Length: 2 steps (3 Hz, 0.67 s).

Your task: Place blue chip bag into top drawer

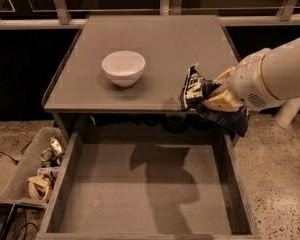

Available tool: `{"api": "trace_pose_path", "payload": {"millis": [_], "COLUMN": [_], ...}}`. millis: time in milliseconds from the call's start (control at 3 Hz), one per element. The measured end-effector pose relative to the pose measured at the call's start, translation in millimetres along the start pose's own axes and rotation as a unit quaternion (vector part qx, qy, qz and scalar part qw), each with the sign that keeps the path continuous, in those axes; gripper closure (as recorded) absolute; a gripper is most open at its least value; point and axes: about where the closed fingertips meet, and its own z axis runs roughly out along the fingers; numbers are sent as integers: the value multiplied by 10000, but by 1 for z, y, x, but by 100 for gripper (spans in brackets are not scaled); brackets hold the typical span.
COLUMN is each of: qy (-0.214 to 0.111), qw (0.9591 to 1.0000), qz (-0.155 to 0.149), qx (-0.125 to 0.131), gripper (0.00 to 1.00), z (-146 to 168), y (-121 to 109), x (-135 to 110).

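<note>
The blue chip bag (196, 91), dark navy with white lettering, hangs in the air over the front right edge of the grey cabinet top (155, 44). My gripper (217, 98), on a white arm coming in from the right, is shut on the bag and holds it above the back right of the top drawer (115, 184). The drawer is pulled open below, wide and shallow with a bare flat grey bottom. The bag's shadow falls on the drawer floor.
A white bowl (123, 67) stands on the cabinet top, left of the bag. A clear plastic bin of clutter (37, 169) sits on the floor at the drawer's left. A white post (289, 111) stands on the right.
</note>
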Motion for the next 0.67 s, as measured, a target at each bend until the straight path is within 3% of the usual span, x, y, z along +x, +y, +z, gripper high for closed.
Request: {"api": "trace_pose_path", "payload": {"millis": [333,667], "qy": [-2,-197], "qw": [10000,9994], "qz": [-1,-256], "qx": [0,-160], "gripper": [100,100], "z": [0,2], "y": [0,24], "x": [0,-10]}}
